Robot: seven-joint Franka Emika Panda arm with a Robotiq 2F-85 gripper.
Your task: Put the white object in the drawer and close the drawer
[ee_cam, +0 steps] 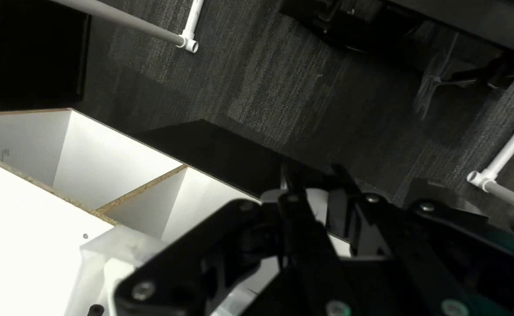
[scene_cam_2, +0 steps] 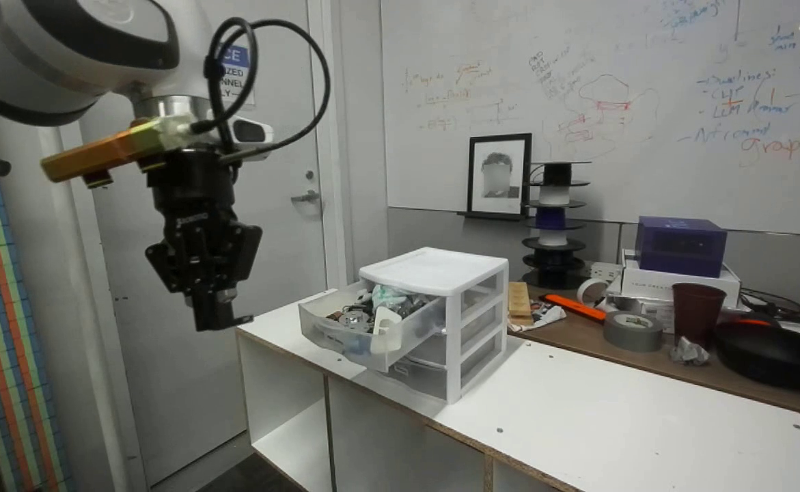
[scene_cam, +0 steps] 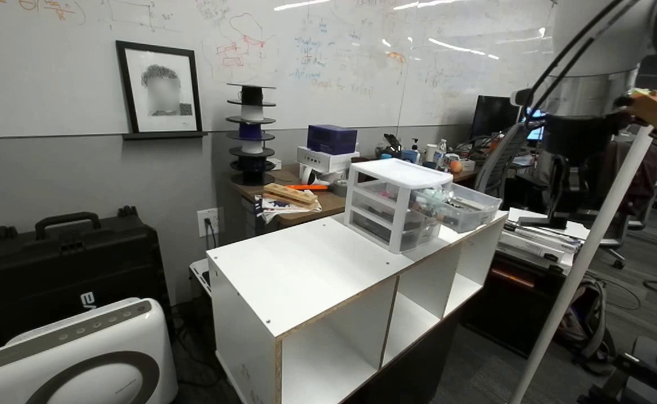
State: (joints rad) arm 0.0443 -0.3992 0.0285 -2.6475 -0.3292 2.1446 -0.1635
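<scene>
On a big white compartmented wooden cabinet (scene_cam_2: 625, 420) sits a small white-framed plastic unit (scene_cam_2: 434, 266), its translucent top drawer (scene_cam_2: 331, 333) slid out towards the black metal gripper (scene_cam_2: 213, 321), which hangs well apart beyond it, fingers together and, I think, holding something. A narrow white object (scene_cam_2: 387, 319) leans inside, probably the target; mixed clutter (scene_cam_2: 355, 318) might snag.

In an exterior view we look from nr corner of counter (scene_cam: 300, 275), lengthwise to far end, in an exterior view we're closer to drawer (scene_cam_2: 341, 342), angled over front edge, both w/ whiteboard (scene_cam_2: 618, 55), wrist cam down past front edge to floor (ee_cam: 257, 87)
</scene>
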